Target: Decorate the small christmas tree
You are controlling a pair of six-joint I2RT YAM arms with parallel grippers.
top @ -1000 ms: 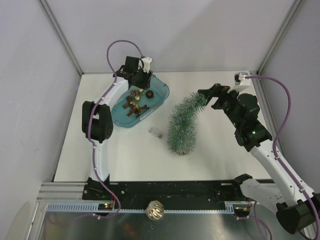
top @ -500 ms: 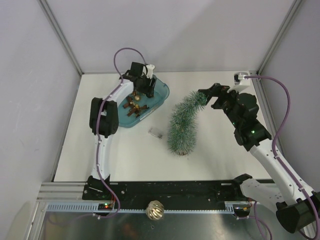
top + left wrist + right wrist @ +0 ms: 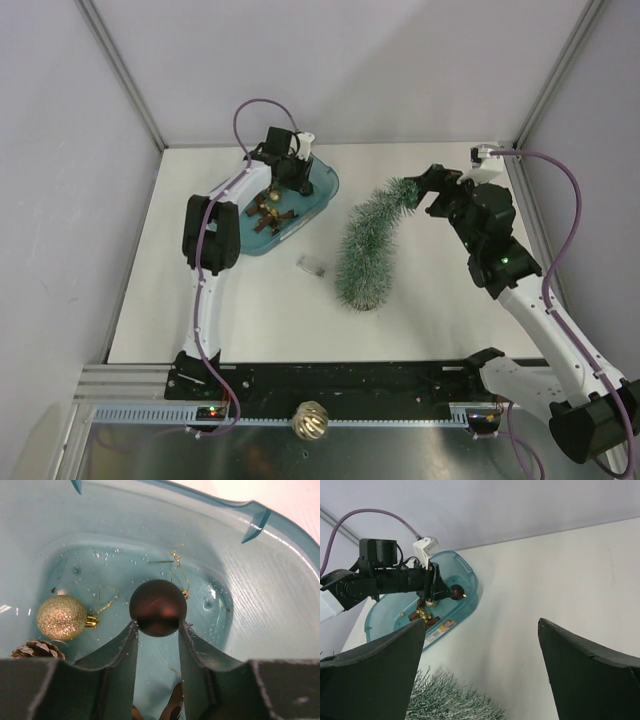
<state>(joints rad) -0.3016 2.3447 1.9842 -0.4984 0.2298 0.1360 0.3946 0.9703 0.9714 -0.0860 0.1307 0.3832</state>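
The left gripper (image 3: 158, 626) is closing from a middling width on a dark brown bauble (image 3: 158, 605), with one finger on each side of the ball. The bauble still lies on the floor of the teal tub (image 3: 280, 605). To this gripper's left and slightly lower, a gold glitter bauble (image 3: 62, 617) lies on the tub floor. A pine cone (image 3: 37, 650) sits nearer the finger, at the edge of the wrist view.

The right gripper (image 3: 425, 195) stands wide open and holds nothing. The small christmas tree (image 3: 365, 250) is on the counter (image 3: 260, 310), just ahead of and below the right gripper. Its bent tip reaches up to the open fingers (image 3: 375, 680). From above, the tip seems to meet the nearer finger, though contact is hard to confirm. The tree is well apart from the left gripper and stands outside the tub.
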